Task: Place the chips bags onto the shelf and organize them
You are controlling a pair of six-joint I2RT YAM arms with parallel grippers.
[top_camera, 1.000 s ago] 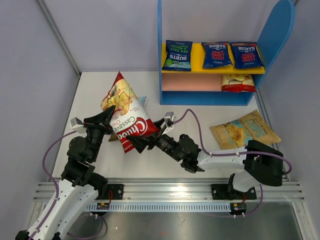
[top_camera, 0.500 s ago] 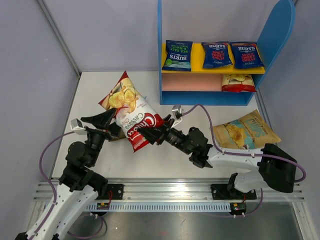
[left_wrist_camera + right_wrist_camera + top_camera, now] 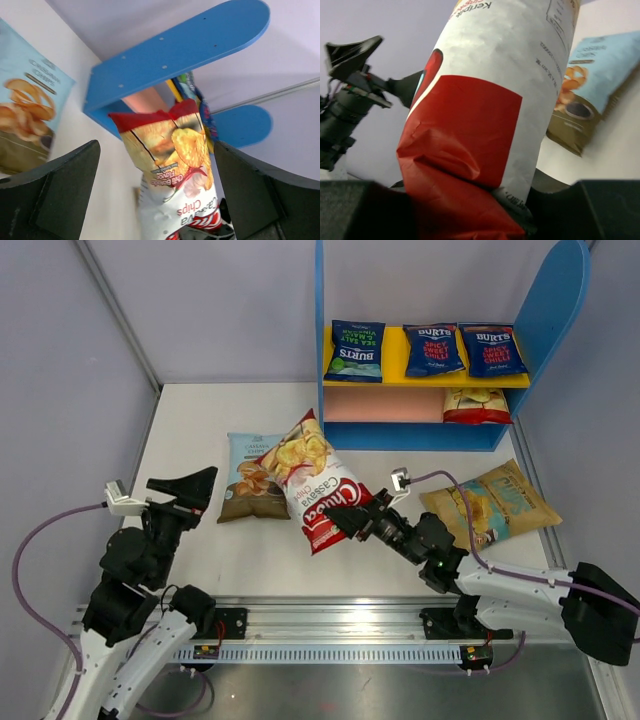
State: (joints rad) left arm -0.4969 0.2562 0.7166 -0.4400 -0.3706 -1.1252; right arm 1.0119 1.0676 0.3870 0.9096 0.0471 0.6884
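A red-and-white Chuba bag (image 3: pixel 318 480), crisps printed on its far end, tilts over the tabletop's middle, its red near end clamped in the right fingers (image 3: pixel 345 523). The left fingers (image 3: pixel 185 483) gape empty near the left edge. At the far edge, the shelf (image 3: pixel 555 300) holds three Burts bags (image 3: pixel 433 348) on its yellow board, a second Chuba bag (image 3: pixel 477 405) beneath.

Left pincer (image 3: pixel 188 495) gapes wide, empty; right pincer (image 3: pixel 345 523) clamped on Chuba bag (image 3: pixel 310 468), arm held high.
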